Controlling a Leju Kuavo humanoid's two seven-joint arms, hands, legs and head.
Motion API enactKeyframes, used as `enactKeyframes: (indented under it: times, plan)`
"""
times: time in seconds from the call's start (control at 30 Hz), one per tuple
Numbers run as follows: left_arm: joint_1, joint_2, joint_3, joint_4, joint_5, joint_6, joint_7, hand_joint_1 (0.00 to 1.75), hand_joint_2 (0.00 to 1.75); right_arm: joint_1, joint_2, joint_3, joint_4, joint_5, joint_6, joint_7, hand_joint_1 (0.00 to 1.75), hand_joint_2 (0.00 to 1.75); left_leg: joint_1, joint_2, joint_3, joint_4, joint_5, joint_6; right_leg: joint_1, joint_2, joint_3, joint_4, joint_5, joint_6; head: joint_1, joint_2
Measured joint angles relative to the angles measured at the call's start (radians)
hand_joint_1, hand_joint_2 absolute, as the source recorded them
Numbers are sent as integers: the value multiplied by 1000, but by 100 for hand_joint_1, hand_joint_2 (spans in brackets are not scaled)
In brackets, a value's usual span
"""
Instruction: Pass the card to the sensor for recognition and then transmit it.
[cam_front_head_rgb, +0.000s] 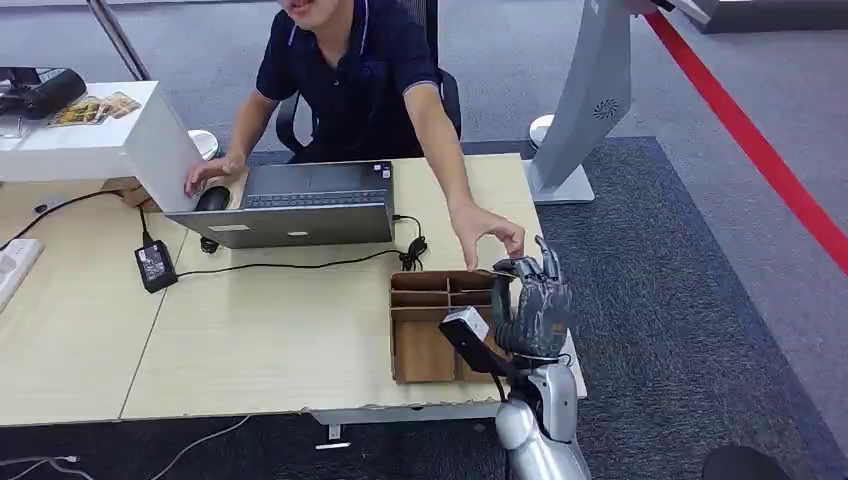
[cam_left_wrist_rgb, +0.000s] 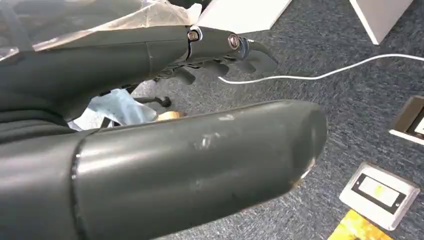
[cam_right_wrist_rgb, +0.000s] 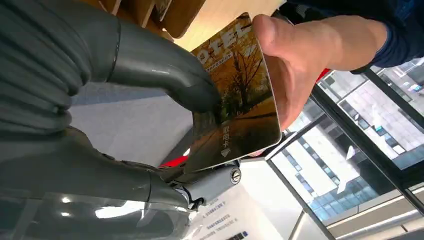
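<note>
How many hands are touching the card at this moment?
2: the robot's right hand presses its thumb on the card, and a person's hand grips the card's opposite edge. In the head view both meet above the wooden organizer.

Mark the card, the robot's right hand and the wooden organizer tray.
card (cam_right_wrist_rgb: 240, 95), right wrist view, on its printed orange face.
right hand (cam_front_head_rgb: 535, 300), head view, on the back of the hand.
wooden organizer tray (cam_front_head_rgb: 425, 350), head view, on the floor of its large compartment.
</note>
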Motion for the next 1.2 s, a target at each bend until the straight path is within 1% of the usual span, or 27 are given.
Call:
enactKeyframes:
  times: [0.47,0.5,0.53,0.57,0.63,0.9,1.07,1.2]
  plan:
    - [0,0,0,0,0,3,0,0,0,0,0,4,-8,-4,0,1,175,175,0,0,0,0,0,0,0,0,0,0,0,0,0,0]
    - [0,0,0,0,0,3,0,0,0,0,0,4,-8,-5,0,1,3,175,0,0,0,0,0,0,0,0,0,0,0,0,0,0]
    - [0,0,-1,0,0,3,0,0,0,0,0,4,-8,-4,0,2,3,175,0,0,0,0,0,0,0,0,0,0,0,0,0,0]
    - [0,0,-1,0,0,3,0,0,0,0,0,4,-8,-3,0,5,0,175,0,0,0,0,0,0,0,0,0,0,0,0,0,0]
    - [0,0,-1,0,0,3,0,0,0,0,0,5,-9,7,0,15,0,175,0,0,0,0,0,0,0,0,0,0,0,0,0,0]
    - [0,0,-4,0,0,3,2,0,0,0,0,7,-16,48,0,22,0,175,0,0,0,0,0,0,0,0,0,0,0,0,0,0]
    - [0,0,-6,0,-11,3,2,0,0,0,-2,13,-18,47,0,53,0,175,0,0,0,0,0,0,0,0,0,0,0,0,0,0]
    - [0,0,-6,0,-34,2,0,0,0,-2,-6,28,-17,42,0,103,0,175,0,0,0,0,0,0,0,0,0,0,0,0,0,0]
